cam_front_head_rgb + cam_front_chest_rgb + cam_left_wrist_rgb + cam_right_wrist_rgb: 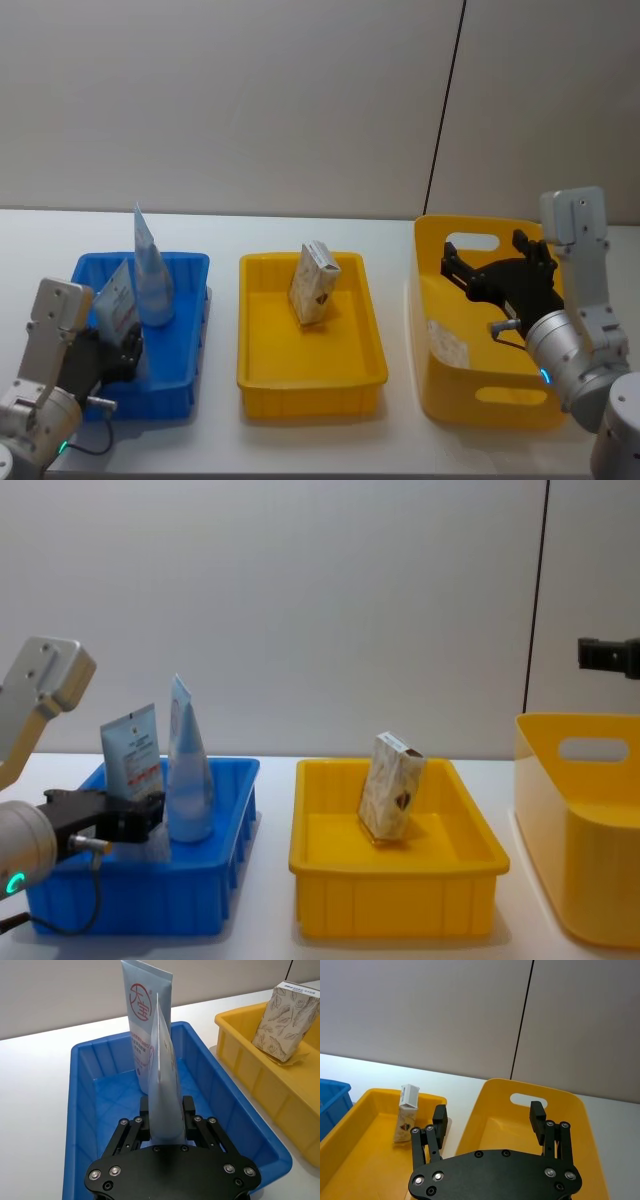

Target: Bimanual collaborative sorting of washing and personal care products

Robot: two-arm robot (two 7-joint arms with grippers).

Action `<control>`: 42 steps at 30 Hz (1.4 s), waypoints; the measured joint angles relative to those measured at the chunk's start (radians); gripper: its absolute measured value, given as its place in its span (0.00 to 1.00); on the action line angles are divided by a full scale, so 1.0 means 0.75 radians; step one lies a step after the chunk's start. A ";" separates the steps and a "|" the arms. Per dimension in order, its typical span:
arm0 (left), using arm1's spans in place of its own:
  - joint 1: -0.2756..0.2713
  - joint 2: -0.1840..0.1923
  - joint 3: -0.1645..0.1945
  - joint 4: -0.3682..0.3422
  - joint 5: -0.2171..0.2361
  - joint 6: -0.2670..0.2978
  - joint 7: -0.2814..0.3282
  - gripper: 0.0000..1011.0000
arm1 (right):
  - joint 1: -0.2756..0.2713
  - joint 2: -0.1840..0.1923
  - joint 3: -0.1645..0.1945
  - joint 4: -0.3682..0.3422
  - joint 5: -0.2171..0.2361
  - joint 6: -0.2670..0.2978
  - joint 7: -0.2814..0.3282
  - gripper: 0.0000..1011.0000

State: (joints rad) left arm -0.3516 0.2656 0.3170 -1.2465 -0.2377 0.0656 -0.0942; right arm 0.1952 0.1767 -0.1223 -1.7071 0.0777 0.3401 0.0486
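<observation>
My left tool (166, 1110) is closed on a pale-blue tube (162, 1070), one finger pressed to each side of it low down. The tube stands upright, crimped end up, inside the blue bin (80, 1110). Its foot is hidden behind my tool, so I cannot tell whether it rests on the bin floor. Just behind it stands a second tube with a red logo (145, 1015), near enough to be bumped. My right tool (489, 1112) hangs over the deep yellow basket (480, 400) at the right end of the tabletop (400, 440), fingers spread wide and holding nothing. A beige carton (314, 283) leans in the middle yellow tray (300, 385), well apart from both tools. I judge the step in hand to be picking the pale-blue tube up from among its kind in the blue bin. Next I need to make sure my grip is firm, then lift the tube straight up out of the bin. A sideways pull would likely tip this tall, narrow tube into its neighbour.
</observation>
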 joint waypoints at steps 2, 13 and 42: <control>0.003 0.000 -0.004 0.001 0.000 -0.004 -0.005 0.33 | 0.000 0.000 0.000 0.000 0.000 0.000 0.000 0.99; 0.011 0.003 -0.018 -0.010 0.001 -0.036 -0.034 0.29 | 0.000 0.000 0.000 0.000 0.000 0.000 0.000 0.99; -0.026 0.019 -0.055 -0.206 -0.021 -0.198 -0.191 0.28 | 0.000 0.000 0.000 0.000 0.000 0.000 0.000 0.99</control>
State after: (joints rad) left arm -0.3708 0.2795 0.2756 -1.4010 -0.2538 -0.0827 -0.2375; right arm 0.1952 0.1766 -0.1223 -1.7071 0.0776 0.3401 0.0486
